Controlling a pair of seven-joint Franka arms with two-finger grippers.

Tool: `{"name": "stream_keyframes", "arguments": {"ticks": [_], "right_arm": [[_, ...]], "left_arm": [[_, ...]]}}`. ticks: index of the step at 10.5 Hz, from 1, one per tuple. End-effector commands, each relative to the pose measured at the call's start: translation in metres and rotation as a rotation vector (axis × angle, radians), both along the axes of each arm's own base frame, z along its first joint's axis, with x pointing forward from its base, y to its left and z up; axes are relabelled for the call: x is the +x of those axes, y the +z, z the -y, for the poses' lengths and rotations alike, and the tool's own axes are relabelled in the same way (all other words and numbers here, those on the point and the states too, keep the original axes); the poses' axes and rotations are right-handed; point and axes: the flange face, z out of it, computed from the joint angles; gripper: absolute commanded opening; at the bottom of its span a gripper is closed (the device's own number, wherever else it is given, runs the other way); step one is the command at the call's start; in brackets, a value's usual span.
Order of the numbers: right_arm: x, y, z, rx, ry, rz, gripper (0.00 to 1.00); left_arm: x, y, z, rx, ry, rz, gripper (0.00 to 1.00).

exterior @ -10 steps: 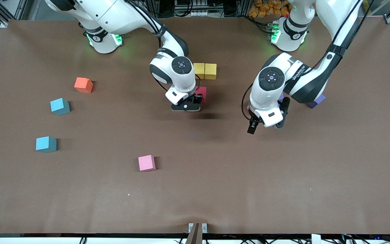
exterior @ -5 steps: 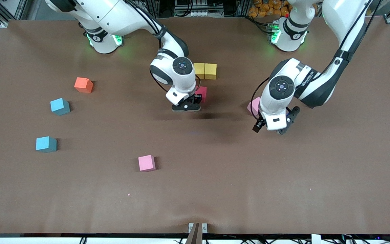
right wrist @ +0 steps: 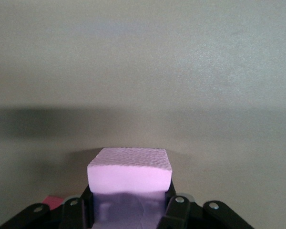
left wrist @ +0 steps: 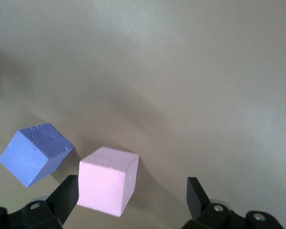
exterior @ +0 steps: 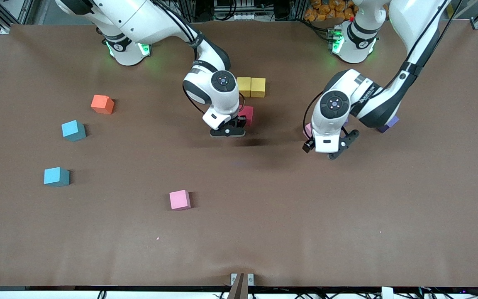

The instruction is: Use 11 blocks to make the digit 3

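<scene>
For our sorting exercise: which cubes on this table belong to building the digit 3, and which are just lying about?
Belong to the job:
- two yellow cubes
- red cube
- orange cube
- loose pink cube
- pink cube under the open left gripper
- purple cube
- pink cube in the right gripper

Lying about:
- two light-blue cubes

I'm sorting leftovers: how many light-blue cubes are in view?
2. One light-blue cube lies near the orange cube, at the right arm's end; the other lies nearer the front camera. More could hide under the arms.

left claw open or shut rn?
Open. In the left wrist view the left claw has its fingers spread wide, holding nothing; the pink block sits between them, beside a purple block.
</scene>
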Motion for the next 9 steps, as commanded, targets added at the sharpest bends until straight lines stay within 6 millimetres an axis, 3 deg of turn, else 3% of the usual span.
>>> {"name": "stream_keyframes", "arguments": {"ticks": [1,5,6,8,9], "right_arm": [[0.002,-0.006,0.005,-0.011,0.016,0.006,0.21],[0.001,-0.013,0.005,-0.025,0.039,0.015,0.25],[0.0,-0.012,0.004,-0.023,0.036,0.015,0.37],[0.003,-0.012,0.006,-0.024,0.025,0.013,1.0],[0.003,-0.01,0.006,-0.024,0.032,0.016,1.0]], "left_arm": [[-0.017,0.0,0.0,0.028,-0.066,0.004,1.0],[-0.032,-0.012,-0.02,0.005,-0.052,-0.017,1.0],[-0.032,-0.011,-0.021,0.002,-0.031,-0.017,1.0],[-0.04,-0.02,-0.025,0.004,-0.005,-0.024,1.0],[-0.042,-0.027,-0.03,-0.013,0.009,-0.014,1.0]]}}
